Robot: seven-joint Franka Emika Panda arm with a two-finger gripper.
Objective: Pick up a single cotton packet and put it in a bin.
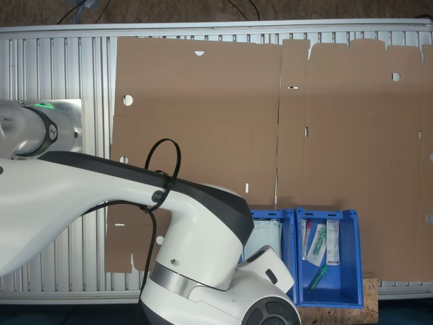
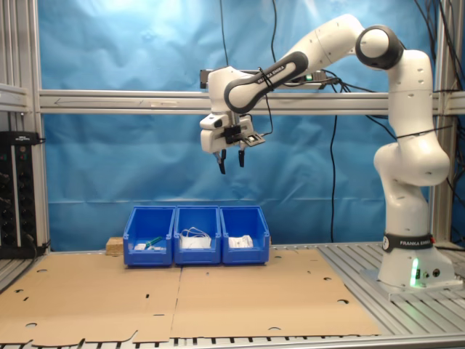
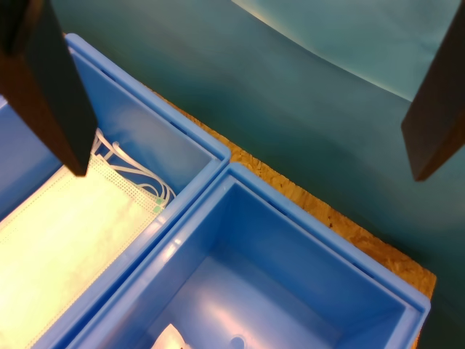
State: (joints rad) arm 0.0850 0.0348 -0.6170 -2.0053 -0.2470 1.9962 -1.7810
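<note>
Closest to the wrist camera, two dark fingers (image 3: 51,94) frame the wrist view with a wide gap and nothing between them, so the jaws stand open and empty. Below them lie two blue bins side by side: one holds a pale face mask (image 3: 65,247) with white ear loops, the other shows a mostly bare blue floor with a scrap of white at its near edge, too cropped to name.

Farther off, in the second exterior view, the gripper (image 2: 231,161) hangs high in the air, well above a row of three blue bins standing on the table (image 2: 290,320) over flat brown cardboard (image 2: 218,291). The middle bin (image 2: 197,234) holds the masks. The bin at the second exterior view's right (image 2: 245,234) holds small white packets, and the cotton packet (image 2: 240,242) appears to lie there, near the top of the pile. The bin at the second exterior view's left (image 2: 150,235) carries long narrow sachets and something green.

Judging by its look, the packet should be very light and soft, with a crinkly, slippery wrap that gives under pressure. A gentle pinch across the middle of the padded body, rather than on a loose wrap edge, seems the surest hold, and taking only the uppermost one should avoid lifting two.
</note>
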